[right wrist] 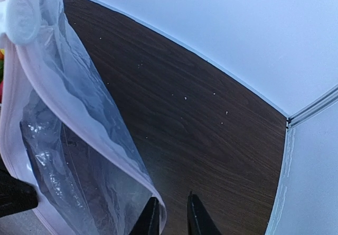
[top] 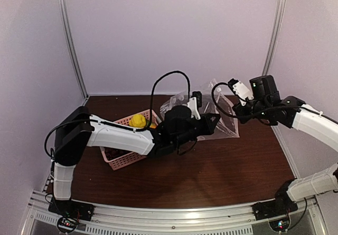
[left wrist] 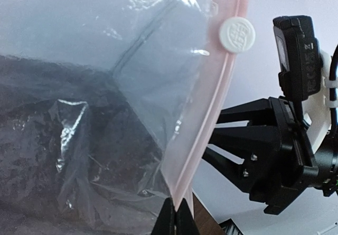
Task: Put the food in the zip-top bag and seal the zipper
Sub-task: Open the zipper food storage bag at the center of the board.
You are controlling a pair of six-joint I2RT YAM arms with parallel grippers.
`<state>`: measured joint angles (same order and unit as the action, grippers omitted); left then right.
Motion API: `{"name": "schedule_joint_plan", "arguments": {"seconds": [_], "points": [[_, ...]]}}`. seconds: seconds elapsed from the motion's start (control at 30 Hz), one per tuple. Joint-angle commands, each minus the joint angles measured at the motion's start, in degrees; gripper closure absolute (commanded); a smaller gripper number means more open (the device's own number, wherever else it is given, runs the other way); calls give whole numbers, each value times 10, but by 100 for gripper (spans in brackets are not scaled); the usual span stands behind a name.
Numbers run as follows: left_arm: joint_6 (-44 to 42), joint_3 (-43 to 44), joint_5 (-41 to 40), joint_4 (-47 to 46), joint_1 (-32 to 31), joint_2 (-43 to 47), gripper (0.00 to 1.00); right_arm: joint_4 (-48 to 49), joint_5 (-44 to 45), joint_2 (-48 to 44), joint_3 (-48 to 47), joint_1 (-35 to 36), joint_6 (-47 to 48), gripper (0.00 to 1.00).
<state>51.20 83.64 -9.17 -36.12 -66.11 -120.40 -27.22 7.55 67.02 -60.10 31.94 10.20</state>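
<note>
The left end effector (left wrist: 174, 222) is clamping shut on the zipper (left wrist: 211, 113), holding the zip-top bag (left wrist: 105, 113) upright over the desk (top: 211, 161). The right end effector (right wrist: 170, 216) is standing slightly parted, gripping nothing. A yellow toy fruit (top: 138, 120) is sitting in the pink basket (top: 124, 161).

The zip-top bag (left wrist: 105, 113) is clear, glossy, crinkled plastic film. Its zipper (left wrist: 207, 113) is a smooth pale-pink plastic strip; the slider (left wrist: 237, 34) is matt white embossed plastic. The surface (right wrist: 200, 119) shows dark, smooth wood grain.
</note>
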Motion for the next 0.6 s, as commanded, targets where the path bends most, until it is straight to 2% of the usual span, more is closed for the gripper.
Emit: {"name": "schedule_joint_plan", "arguments": {"seconds": [0.0,0.07,0.1,0.13,0.2,0.27,0.37,0.47,0.57], "points": [[-13,4,13,-31,0,-12,100,-8,-37,10,-27,-8,-6,89],[-13,3,11,-31,1,-13,100,-12,-48,7,-31,-11,-7,97],[-11,2,11,-31,0,-12,100,-14,-57,4,-31,-12,-8,97],[-11,1,10,-31,0,-13,100,-16,-63,0,-31,-15,-10,90],[-12,-1,11,-33,1,-12,100,-19,-63,-5,-29,-20,-16,64],[-11,-2,13,-35,1,-12,100,-20,-67,-6,-27,-27,-14,57],[-10,-3,14,-37,1,-13,100,-24,-106,0,-26,-42,-14,58],[-11,-3,17,-36,0,-13,100,-25,-135,6,-25,-46,-16,62],[-11,-3,18,-36,0,-13,100,-22,-178,6,-23,-48,-15,61]]}}
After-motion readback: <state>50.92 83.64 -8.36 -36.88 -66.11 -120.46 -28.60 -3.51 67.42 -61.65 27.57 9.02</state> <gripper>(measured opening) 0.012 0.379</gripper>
